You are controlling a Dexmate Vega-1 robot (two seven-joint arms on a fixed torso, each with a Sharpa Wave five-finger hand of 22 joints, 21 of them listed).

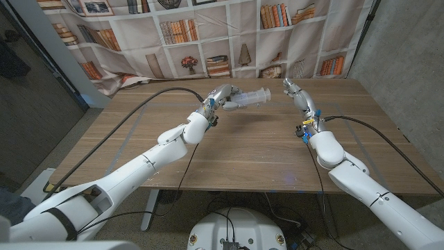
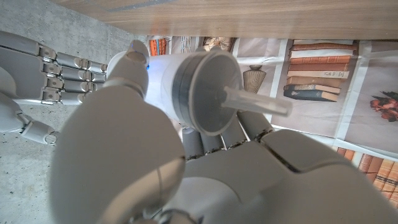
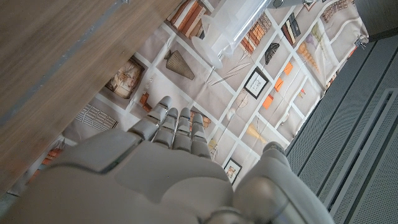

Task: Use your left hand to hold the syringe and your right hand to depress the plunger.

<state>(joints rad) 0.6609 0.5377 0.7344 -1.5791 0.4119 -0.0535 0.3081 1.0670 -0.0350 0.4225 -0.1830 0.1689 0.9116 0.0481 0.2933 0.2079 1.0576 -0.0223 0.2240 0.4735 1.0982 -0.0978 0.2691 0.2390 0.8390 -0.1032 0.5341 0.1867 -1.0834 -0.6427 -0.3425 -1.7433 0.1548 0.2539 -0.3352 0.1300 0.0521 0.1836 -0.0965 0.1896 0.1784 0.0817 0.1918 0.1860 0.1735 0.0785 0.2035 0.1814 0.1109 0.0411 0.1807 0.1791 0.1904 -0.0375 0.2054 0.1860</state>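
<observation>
A: Where does the syringe (image 1: pixel 251 98) sit?

B: The left hand (image 1: pixel 220 97) grips its barrel and holds it above the table (image 1: pixel 236 153), roughly level, its far end aimed toward the right hand (image 1: pixel 297 94). The left wrist view looks along the barrel (image 2: pixel 163 81) at a round flange and a thin rod (image 2: pixel 255 102), with the fingers (image 2: pixel 214 140) wrapped underneath.

A: And the right hand?

B: It holds nothing. It hangs over the table near the syringe's end but apart from it; in its own wrist view the fingers (image 3: pixel 177 127) reach out loosely together, the thumb set off to one side.

A: So the step is the approach for the press?

B: That seems wrong; the hold looks done and the plunger is already pushed in. To do it well, the right hand should probably have lined a fingertip or the thumb straight along the syringe's axis before touching, then pushed along that line, not across it.

A: The risk?

B: An off-centre push could tilt the syringe in the left grip or slide it through the fingers. The left hand likely needed to brace firmly against the push.
</observation>
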